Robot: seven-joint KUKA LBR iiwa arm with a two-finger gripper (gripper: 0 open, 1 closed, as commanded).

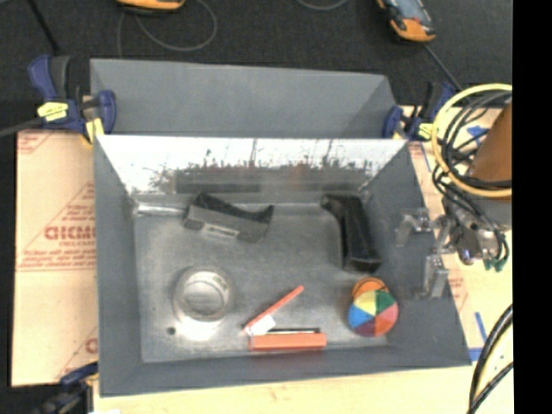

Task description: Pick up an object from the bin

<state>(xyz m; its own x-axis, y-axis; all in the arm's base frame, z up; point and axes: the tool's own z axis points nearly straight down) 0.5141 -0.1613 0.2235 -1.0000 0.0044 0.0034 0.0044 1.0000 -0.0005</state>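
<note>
A grey metal bin (293, 253) bears a multicoloured ball (373, 309) on its floor. Just left of the ball lies an orange stapler (289, 341), and farther left a clear round cup (201, 293). Just behind the ball lies a black handle-shaped object (354, 231), and well up-left of it a dark stapler (226, 216).

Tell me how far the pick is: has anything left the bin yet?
Done: nothing yet; the ball, orange stapler, glass and two black things all lie on the bin floor. In hand: the gripper hangs by the bin's right wall, just beyond the ball, holding nothing visible. Left: reach a thing, grasp it, lift it out.
</note>
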